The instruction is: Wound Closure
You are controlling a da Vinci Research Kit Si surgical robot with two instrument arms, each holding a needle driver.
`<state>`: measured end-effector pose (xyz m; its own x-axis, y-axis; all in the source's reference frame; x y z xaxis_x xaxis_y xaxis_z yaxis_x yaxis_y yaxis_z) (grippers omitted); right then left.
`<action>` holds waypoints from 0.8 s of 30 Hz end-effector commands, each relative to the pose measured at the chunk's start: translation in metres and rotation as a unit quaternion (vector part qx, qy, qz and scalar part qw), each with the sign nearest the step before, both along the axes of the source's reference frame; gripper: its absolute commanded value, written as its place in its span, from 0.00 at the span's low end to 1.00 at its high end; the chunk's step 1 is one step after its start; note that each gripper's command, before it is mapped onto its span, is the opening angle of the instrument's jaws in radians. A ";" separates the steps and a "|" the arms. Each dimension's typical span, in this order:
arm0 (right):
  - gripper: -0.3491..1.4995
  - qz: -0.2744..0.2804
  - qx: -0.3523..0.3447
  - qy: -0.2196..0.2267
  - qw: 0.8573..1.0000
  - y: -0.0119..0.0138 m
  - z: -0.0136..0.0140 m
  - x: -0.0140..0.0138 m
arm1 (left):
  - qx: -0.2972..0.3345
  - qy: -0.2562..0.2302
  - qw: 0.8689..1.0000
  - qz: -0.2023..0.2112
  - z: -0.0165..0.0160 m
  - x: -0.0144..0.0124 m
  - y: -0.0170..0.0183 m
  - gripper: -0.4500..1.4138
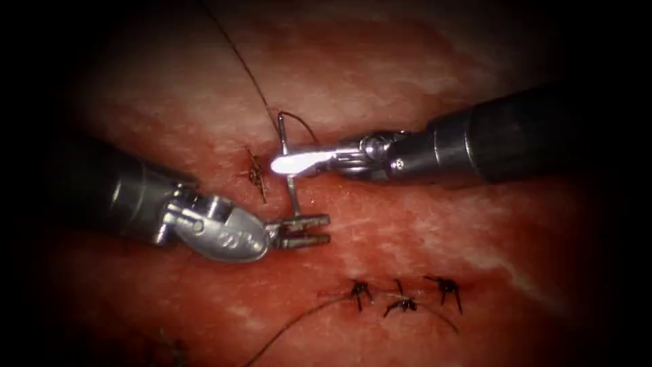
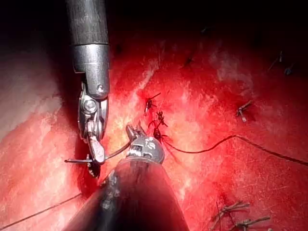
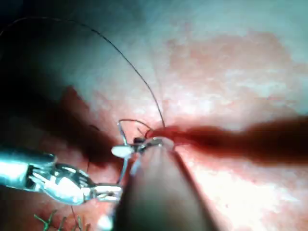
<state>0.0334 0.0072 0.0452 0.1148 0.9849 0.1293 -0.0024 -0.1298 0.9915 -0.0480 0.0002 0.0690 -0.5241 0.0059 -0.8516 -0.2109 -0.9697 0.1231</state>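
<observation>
Endoscope view: right tool [image 1: 288,164] comes in from the right w/ jaws clamped on the needle [image 1: 291,182], gripping near its upper end by the thread swage. Needle runs down from there to the left tool [image 1: 307,231], whose jaws sit narrowly parted around the lower tip, not clearly gripping. Needle is above the tissue [image 1: 421,224], not in it. Thread [image 1: 246,64] trails from the needle's top to the right and down behind the right tool. A knotted stitch [image 1: 256,175] sits just left of the needle; three more stitches [image 1: 402,299] lie in a row lower down, w/ a loose thread tail [image 1: 288,329] beside them.
</observation>
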 end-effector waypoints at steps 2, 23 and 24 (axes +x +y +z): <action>0.00 -0.008 -0.002 0.003 1.000 -0.0007 0.0005 0.0007 | 0.001 -0.001 1.000 0.002 0.0004 -0.0005 -0.0006 0.00; 0.00 0.058 -0.204 -0.012 0.977 0.0026 0.0025 -0.0033 | 0.159 -0.051 0.984 -0.063 -0.0015 0.0014 0.0006 0.84; 0.00 0.060 -0.225 -0.011 0.973 0.0027 0.0026 -0.0033 | 0.170 -0.054 0.982 -0.068 -0.0016 0.0017 0.0007 0.76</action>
